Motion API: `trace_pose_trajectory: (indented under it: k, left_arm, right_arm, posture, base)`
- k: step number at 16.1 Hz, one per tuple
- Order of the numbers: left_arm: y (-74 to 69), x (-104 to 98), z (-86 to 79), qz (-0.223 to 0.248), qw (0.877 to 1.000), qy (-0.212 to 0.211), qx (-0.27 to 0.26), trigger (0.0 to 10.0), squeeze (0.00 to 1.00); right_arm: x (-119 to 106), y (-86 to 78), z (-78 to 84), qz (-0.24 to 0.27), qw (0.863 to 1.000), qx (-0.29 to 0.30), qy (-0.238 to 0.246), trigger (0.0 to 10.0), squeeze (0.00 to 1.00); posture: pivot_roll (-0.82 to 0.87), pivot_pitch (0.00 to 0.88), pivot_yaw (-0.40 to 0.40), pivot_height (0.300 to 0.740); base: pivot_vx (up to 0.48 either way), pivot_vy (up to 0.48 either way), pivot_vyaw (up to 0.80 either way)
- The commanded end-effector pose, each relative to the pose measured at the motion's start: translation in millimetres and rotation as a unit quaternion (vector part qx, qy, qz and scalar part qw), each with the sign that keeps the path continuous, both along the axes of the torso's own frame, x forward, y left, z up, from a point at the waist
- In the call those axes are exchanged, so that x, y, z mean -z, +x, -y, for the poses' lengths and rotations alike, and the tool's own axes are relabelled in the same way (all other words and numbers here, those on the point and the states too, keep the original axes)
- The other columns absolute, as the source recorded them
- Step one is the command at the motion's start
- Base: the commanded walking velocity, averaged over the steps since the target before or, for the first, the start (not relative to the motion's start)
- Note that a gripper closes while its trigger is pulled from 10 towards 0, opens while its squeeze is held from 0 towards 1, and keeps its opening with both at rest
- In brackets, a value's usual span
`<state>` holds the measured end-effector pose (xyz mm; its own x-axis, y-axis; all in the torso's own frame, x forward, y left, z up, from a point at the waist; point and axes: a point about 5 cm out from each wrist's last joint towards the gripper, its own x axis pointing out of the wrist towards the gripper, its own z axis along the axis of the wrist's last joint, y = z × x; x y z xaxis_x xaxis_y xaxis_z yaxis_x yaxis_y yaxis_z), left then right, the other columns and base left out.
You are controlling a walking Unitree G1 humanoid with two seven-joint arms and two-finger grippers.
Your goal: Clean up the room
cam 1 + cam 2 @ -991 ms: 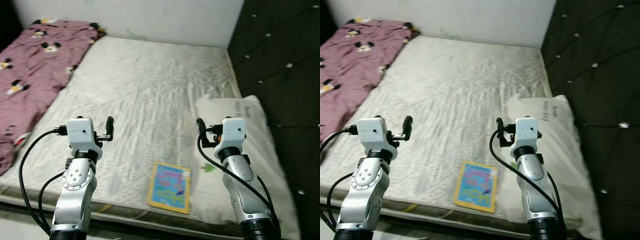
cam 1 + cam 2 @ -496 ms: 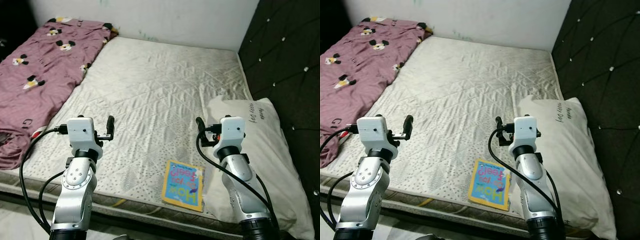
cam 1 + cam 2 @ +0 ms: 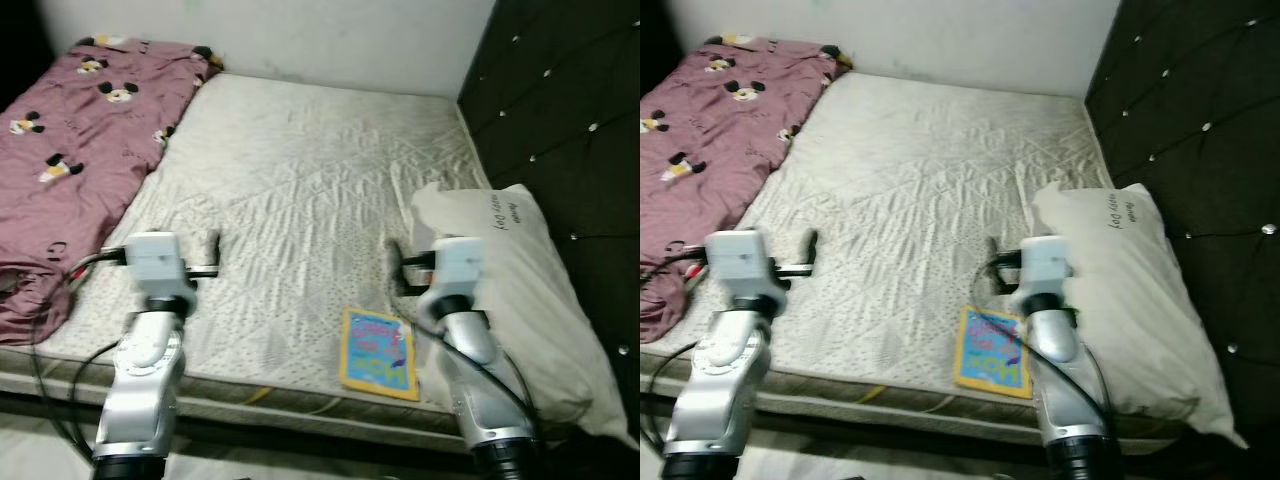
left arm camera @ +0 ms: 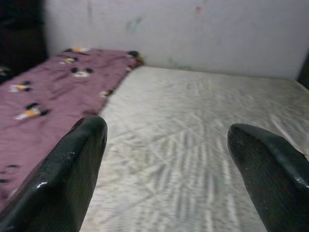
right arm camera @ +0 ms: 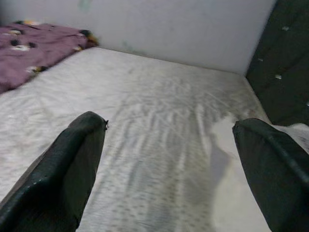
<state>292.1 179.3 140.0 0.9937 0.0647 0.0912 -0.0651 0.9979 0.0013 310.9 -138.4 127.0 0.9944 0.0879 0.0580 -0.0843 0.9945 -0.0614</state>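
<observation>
Pale quilted fabric covers the mattress (image 3: 300,200) you are facing, and both of your arms are raised over its near edge. Your left pincer (image 4: 166,159) hangs above the near left part of the mattress with its two black fingers (image 4: 72,164) spread wide and nothing between them. Your right pincer (image 5: 169,164) hangs above the near right part, its fingers (image 5: 67,169) just as wide apart and holding nothing.

The brightly coloured book (image 3: 378,352) lies flat on the mattress near the front edge, below your right pincer and slightly toward your left one, close beside the right arm. To the outer side of your right pincer, the white pillow (image 3: 520,290) lies along the mattress against the dark tufted headboard (image 3: 560,120); its near end reaches past the mattress edge. The book's right edge sits just beside the pillow; you cannot tell if they touch.

Out beyond your left pincer, on its outer side, the maroon blanket (image 3: 70,140) with cartoon mouse prints runs alongside the mattress up to the white wall (image 3: 300,35).
</observation>
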Motion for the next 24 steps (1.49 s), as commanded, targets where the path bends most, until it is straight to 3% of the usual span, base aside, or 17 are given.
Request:
trace_pose_trajectory:
  k: [1, 5, 8, 10, 24]
  left_arm:
    - [0.1, 1.3, 6.4, -0.003, 1.0, -0.004, 0.01, 10.0, 0.0]
    - [1.9, -0.3, 8.4, 0.001, 1.0, -0.004, 0.014, 10.0, 0.0]
    - [2.0, -0.7, 8.7, 0.001, 1.0, -0.011, 0.019, 10.0, 0.0]
    - [1.9, -0.5, 8.9, 0.002, 1.0, -0.013, 0.021, 10.0, 0.0]
    - [5.3, -3.9, 12.2, 0.011, 0.999, -0.009, 0.033, 10.0, 0.0]
  right_arm:
    - [-1.8, 1.2, 8.2, 0.002, 1.0, 0.01, -0.001, 10.0, 0.0]
    - [-1.5, 2.6, 8.8, 0.0, 1.0, 0.012, -0.002, 10.0, 0.0]
    - [-0.8, 3.1, 8.5, -0.003, 1.0, 0.011, 0.0, 10.0, 0.0]
    - [-0.6, 3.1, 8.4, -0.003, 1.0, 0.011, 0.001, 10.0, 0.0]
    - [3.0, 4.1, 7.3, -0.009, 1.0, 0.008, 0.004, 10.0, 0.0]
  posture:
    - [0.02, 0.099, -0.009, 0.74]
    - [0.01, 0.094, -0.011, 0.74]
    - [0.02, 0.093, -0.011, 0.74]
    - [0.02, 0.09, -0.008, 0.74]
    - [0.02, 0.081, -0.003, 0.74]
  base:
    - [0.0, 0.48, 0.0]
    - [0.0, 0.0, 0.0]
    - [0.0, 0.0, -0.8]
    - [0.0, 0.324, -0.8]
    - [0.0, 0.446, 0.0]
